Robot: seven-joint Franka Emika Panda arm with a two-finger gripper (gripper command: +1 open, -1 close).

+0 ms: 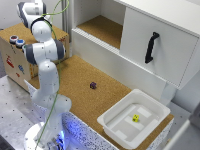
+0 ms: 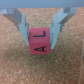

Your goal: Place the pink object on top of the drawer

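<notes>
pink cube [image 2: 41, 41] clamped between the hand [image 2: 42, 31] fingers.

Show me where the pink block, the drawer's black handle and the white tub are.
pink block [image 2: 39, 40], wrist view, middle of its lettered face, between the tool's fingers.
black handle [image 1: 151, 47], exterior view, mid-grip on the drawer's front panel.
white tub [image 1: 111, 122], exterior view, its near rim.

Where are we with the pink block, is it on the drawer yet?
Not yet. Done: in the wrist view the pincer has closed on the pink block, which sits between its fingers above the cork surface. In hand: carrying it; the exterior view doesn't show the pincer. Left: setting the block on top of the white drawer, whose top shows nothing pink.
</notes>
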